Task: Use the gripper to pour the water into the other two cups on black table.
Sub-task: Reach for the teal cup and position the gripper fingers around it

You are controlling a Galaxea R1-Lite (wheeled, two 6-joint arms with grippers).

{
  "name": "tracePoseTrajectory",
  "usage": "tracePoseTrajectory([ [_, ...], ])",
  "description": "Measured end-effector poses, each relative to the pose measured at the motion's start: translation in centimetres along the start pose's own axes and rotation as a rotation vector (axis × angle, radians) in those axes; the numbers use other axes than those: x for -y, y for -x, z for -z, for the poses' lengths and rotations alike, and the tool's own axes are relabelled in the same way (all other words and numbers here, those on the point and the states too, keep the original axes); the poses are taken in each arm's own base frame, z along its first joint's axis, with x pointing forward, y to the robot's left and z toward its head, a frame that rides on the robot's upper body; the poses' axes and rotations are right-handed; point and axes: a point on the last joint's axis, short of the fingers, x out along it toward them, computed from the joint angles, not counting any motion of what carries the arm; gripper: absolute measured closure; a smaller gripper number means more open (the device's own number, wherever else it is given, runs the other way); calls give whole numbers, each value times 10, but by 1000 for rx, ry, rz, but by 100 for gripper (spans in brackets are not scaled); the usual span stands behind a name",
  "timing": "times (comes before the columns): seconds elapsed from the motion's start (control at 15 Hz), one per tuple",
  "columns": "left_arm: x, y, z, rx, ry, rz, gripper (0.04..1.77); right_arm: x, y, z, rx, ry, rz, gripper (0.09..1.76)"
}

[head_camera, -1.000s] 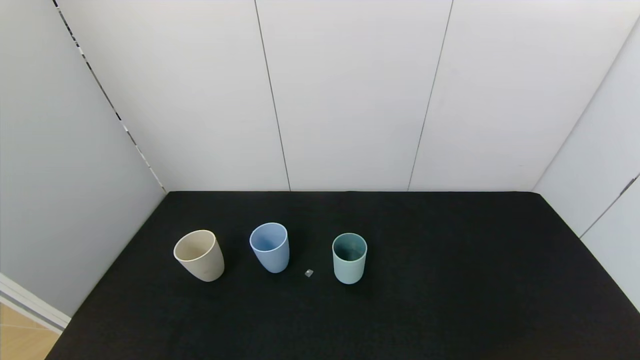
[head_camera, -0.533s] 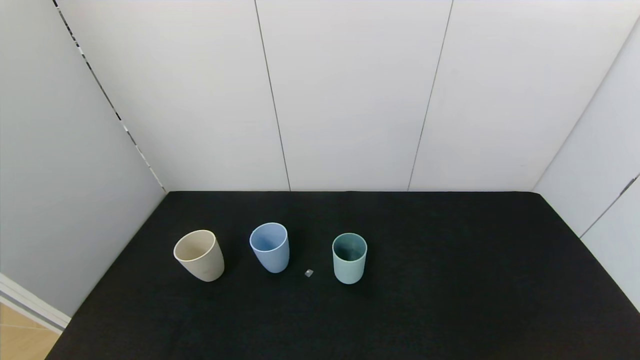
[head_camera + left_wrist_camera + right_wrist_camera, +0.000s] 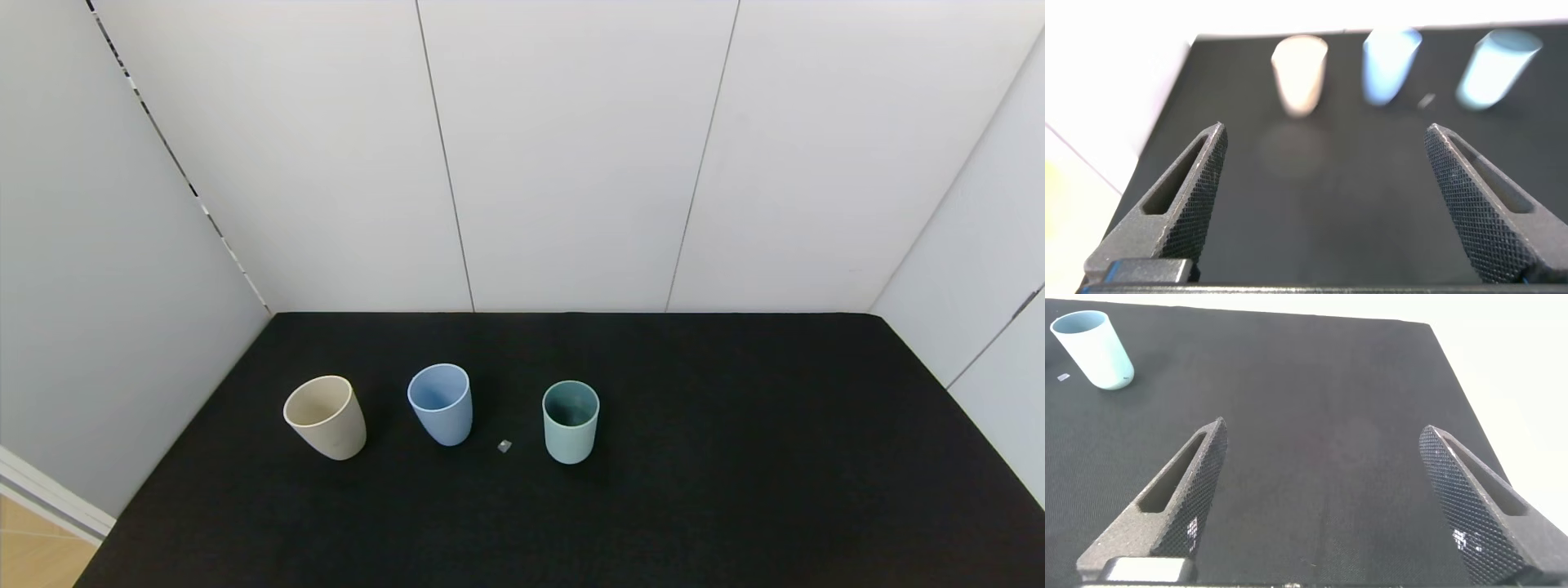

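Note:
Three tumblers stand in a row on the black table (image 3: 735,457): a beige cup (image 3: 325,416) at the left, a light blue cup (image 3: 441,403) in the middle, a teal-green cup (image 3: 571,420) at the right. No water shows in any of them. Neither gripper shows in the head view. My left gripper (image 3: 1324,135) is open and empty, well short of the cups; its view shows the beige cup (image 3: 1299,72), the light blue cup (image 3: 1390,65) and the teal-green cup (image 3: 1496,67). My right gripper (image 3: 1323,433) is open and empty over bare table, the teal-green cup (image 3: 1094,349) far off.
A tiny pale cube-like speck (image 3: 504,446) lies between the light blue and teal-green cups. White panel walls close the table at the back and both sides. The table's left front corner drops off to a wooden floor (image 3: 41,555).

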Motion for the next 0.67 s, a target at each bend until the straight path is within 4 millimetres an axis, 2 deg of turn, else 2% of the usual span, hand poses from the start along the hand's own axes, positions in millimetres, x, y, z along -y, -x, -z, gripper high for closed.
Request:
tracePoseTrajectory([
  [0.2, 3, 4, -27, 46, 1, 110, 9, 0, 0, 0, 0, 0, 0, 14],
  [0.33, 3, -3, -44, 19, 3, 163, 9, 0, 0, 0, 0, 0, 0, 14],
  [0.53, 2, -30, -68, -26, 8, 212, 9, 0, 0, 0, 0, 0, 0, 14],
  [0.67, 1, -58, -81, -55, -4, 235, 9, 0, 0, 0, 0, 0, 1, 14],
])
